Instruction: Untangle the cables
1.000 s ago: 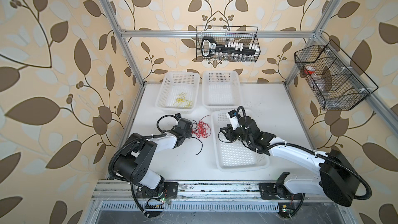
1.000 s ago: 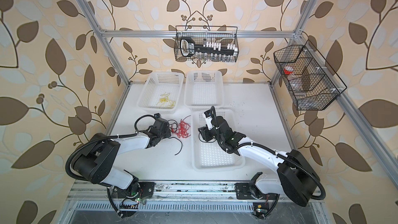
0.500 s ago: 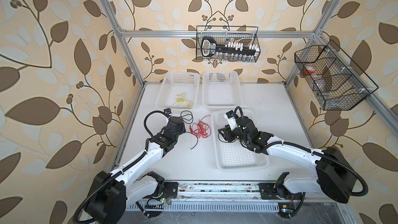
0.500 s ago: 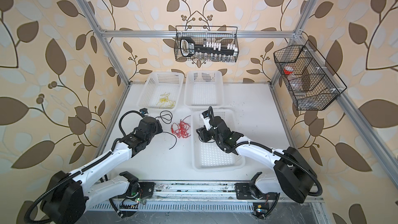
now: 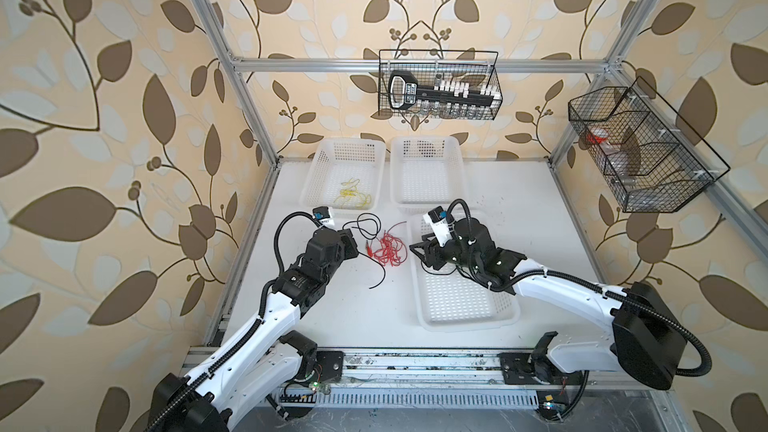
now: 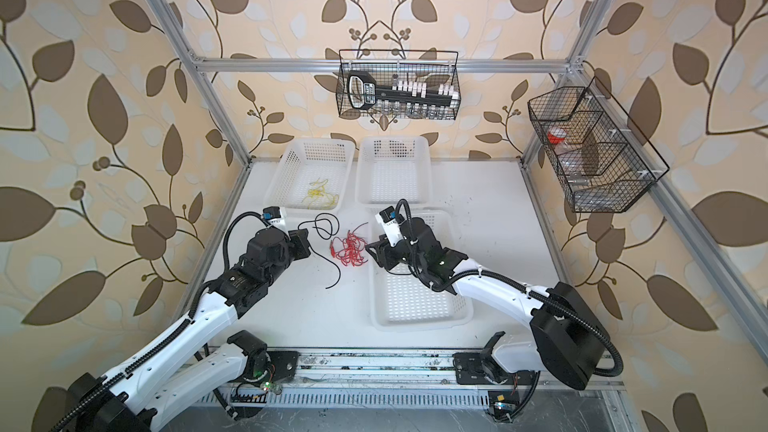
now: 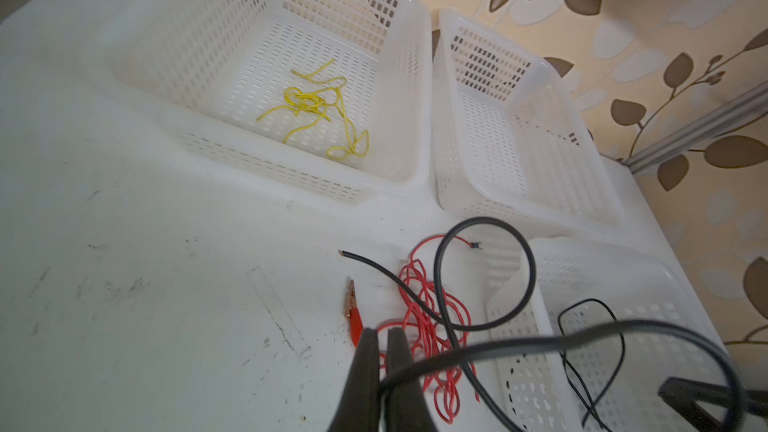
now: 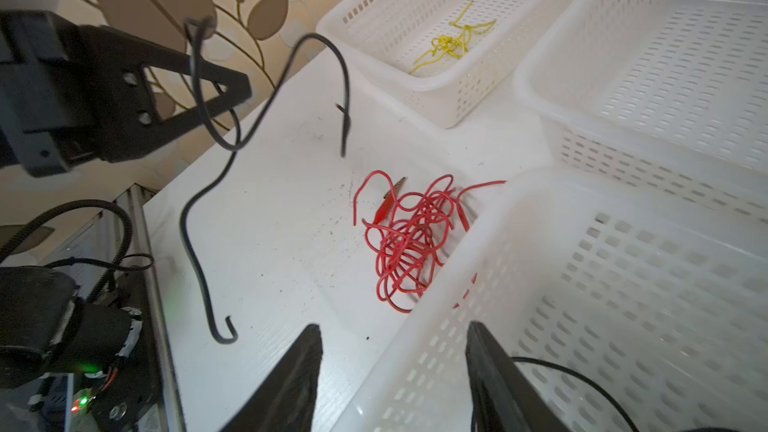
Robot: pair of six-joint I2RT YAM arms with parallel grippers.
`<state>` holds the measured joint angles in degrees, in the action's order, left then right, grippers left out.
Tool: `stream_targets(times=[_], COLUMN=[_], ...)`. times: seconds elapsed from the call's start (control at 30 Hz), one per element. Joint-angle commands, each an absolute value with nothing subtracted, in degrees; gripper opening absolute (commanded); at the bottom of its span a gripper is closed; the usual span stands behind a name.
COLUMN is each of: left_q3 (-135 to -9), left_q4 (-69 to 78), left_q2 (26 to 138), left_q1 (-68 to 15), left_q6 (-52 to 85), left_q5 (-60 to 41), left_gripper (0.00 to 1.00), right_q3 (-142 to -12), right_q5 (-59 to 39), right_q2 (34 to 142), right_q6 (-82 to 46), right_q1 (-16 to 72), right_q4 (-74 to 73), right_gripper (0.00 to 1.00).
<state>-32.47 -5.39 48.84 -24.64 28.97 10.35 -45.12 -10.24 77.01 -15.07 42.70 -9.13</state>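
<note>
White table (image 7: 166, 284), black cable (image 7: 484, 220) pinched in left hand (image 7: 381, 334); right hand (image 8: 392, 328) spread nearby.

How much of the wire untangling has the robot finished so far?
Roughly partway. Done: the thin yellow cable lies alone in a white plastic basket at the back. In hand: the left gripper is shut on the thick black cable, holding part of it above the white table. Left: the tangled red cable sits loose on the table; the open right gripper holds nothing.
</note>
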Motion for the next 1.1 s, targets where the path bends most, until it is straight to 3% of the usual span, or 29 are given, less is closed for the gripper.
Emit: stream_targets(times=[0.0, 0.33, 0.7, 0.83, 1.07], left_q3=[-32.6, -33.7, -33.1, -32.8, -32.3], left_q4=[-1.6, -0.4, 0.7, 0.9, 2.1], left_q2=[49.6, 50.6, 48.6, 48.2, 48.5], left_q1=[-24.3, -25.8, -27.3, -27.3, -27.3], left_q6=[27.5, 26.6, 28.1, 28.3, 28.7], left_q5=[4.9, 0.6, -2.7, -2.6, -2.3], left_gripper=[0.0, 0.0, 0.0, 0.0, 0.0], right_q3=[-49.4, -57.5, -61.4, -61.7, -61.9], right_q5=[-16.4, -18.0, -16.7, -16.6, -16.9], right_q2=[76.0, 80.9, 86.2, 86.7, 86.3], right_q6=[-12.9, -12.9, -13.9, -14.0, -13.8], right_q1=[43.8, 46.4, 47.7, 47.8, 47.8], right_q4=[-11.9, -10.8, -10.8, -11.2, -11.2], right_gripper=[0.58, 0.6, 0.54, 0.43, 0.1])
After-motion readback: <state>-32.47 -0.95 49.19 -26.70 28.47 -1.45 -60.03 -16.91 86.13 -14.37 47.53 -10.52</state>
